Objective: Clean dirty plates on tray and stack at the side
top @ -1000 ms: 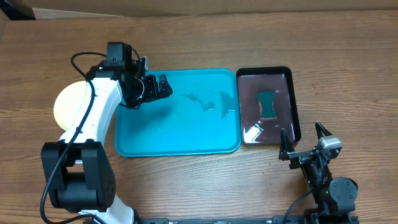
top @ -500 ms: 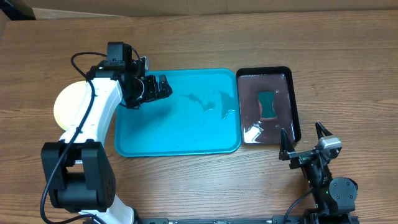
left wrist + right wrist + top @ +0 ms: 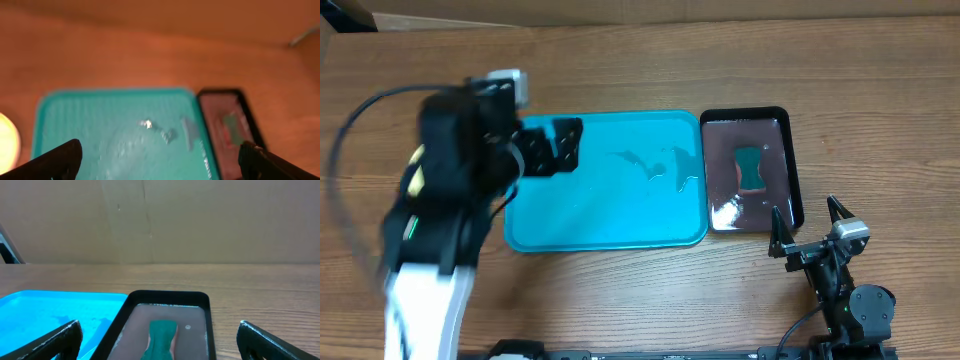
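Note:
The turquoise tray (image 3: 610,215) lies mid-table with no plates on it, only wet patches (image 3: 670,168). My left gripper (image 3: 563,148) hovers open over the tray's far-left corner, and its arm is blurred. In the left wrist view the left gripper (image 3: 160,150) is open and empty above the tray (image 3: 100,125). A pale yellow plate (image 3: 7,144) shows at that view's left edge, beside the tray. In the overhead view the arm hides the plate. My right gripper (image 3: 810,222) is open near the table's front, and the right gripper (image 3: 159,329) holds nothing.
A narrow black tray (image 3: 794,170) holding brownish water and a green sponge (image 3: 751,167) sits right of the turquoise tray. It also shows ahead of the right gripper as the black tray (image 3: 130,305). A cardboard wall (image 3: 160,220) stands behind the table.
The left arm has swung up and toward the camera, blurred in motion, and now covers the plate at the tray's left. Its gripper shifted slightly left. The right arm is unchanged.

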Controlling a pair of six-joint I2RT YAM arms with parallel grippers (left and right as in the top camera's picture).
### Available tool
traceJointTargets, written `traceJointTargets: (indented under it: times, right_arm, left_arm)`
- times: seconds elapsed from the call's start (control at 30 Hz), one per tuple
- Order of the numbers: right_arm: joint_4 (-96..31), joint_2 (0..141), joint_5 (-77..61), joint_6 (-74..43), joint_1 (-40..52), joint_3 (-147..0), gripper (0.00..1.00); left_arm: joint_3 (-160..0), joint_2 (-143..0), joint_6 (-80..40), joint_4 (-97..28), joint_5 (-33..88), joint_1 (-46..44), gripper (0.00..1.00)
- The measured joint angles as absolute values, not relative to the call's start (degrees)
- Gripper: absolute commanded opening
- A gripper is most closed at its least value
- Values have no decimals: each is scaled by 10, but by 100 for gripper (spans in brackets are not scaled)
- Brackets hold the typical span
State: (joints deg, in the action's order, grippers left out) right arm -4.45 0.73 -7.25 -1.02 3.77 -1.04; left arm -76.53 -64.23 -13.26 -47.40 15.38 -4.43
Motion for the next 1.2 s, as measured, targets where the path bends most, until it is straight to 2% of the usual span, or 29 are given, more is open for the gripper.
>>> traceJointTargets:
  times: [0.33, 0.6, 0.73, 0.83, 1.07, 1.2]
  right_arm:
    - [-45, 7, -72, -10, 38, -10, 100]
    - [-45, 7, -72, -10, 38, -10, 100]
    - [-45, 7, -72, -10, 38, -10, 100]
    - [-45, 7, -72, -10, 38, -11, 100]
    - [-45, 7, -72, -10, 38, -10, 100]
    - [-45, 7, -72, -10, 38, -10, 100]
  left_arm:
    - [-746, -405, -124, -493, 103, -44, 100]
    - [-543, -176, -118, -473, 56, -28, 100]
    - [-432, -75, -124, -370, 50, 1, 100]
    - [-372, -27, -133, -234, 47, 21, 100]
    - [-265, -9, -136, 76, 49, 30, 100]
    - [-201, -9, -138, 138, 60, 30, 100]
